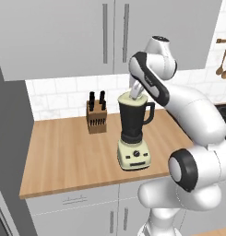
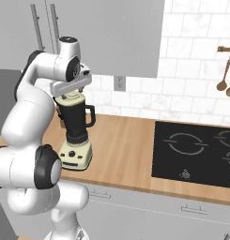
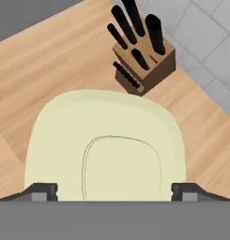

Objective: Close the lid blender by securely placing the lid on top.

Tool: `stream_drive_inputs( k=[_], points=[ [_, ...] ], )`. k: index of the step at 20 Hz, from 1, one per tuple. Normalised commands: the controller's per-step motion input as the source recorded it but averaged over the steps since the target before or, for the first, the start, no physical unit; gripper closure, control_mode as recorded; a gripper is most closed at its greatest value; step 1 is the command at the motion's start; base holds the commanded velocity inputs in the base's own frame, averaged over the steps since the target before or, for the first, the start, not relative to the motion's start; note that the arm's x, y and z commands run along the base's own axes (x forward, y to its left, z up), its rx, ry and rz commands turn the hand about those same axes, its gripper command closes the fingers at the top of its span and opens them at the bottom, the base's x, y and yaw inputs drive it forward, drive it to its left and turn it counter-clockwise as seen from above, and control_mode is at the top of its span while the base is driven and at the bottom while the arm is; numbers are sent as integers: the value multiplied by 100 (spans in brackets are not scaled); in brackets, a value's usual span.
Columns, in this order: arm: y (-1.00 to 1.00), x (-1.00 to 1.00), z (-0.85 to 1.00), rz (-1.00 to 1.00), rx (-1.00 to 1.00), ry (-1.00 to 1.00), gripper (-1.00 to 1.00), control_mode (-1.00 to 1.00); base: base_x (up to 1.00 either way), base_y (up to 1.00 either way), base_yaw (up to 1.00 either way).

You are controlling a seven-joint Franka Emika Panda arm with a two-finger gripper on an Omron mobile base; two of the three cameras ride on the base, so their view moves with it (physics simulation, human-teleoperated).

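Where lid [image 3: 107,150] sits, knife block [image 3: 143,61] behind.

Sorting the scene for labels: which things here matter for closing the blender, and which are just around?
Job: blender, lid at its jar mouth, gripper over the lid.
Just around: knife block, cooktop, wooden spoons on the wall, wall cabinets.

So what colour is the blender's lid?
Pale cream-yellow; the lid shows best in the hand view.
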Motion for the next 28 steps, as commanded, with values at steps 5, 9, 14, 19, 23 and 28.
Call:
stream_drive_inputs(
  k=[5,9,14,19,23,28],
  points=[
    [-10,-51,10,-1,8,-23,-100,-100,0,0,0],
    [-69,-100,0,-1,13,-35,-100,-100,0,0,0],
    [-97,-100,-5,0,10,-27,-100,-100,0,0,0],
    [-100,-100,-44,0,0,-10,-100,-100,0,0,0],
    [-100,-100,-43,0,1,-9,-100,-100,0,0,0],
    [-59,-93,31,0,19,-49,-100,-100,0,0,0]
  ],
)
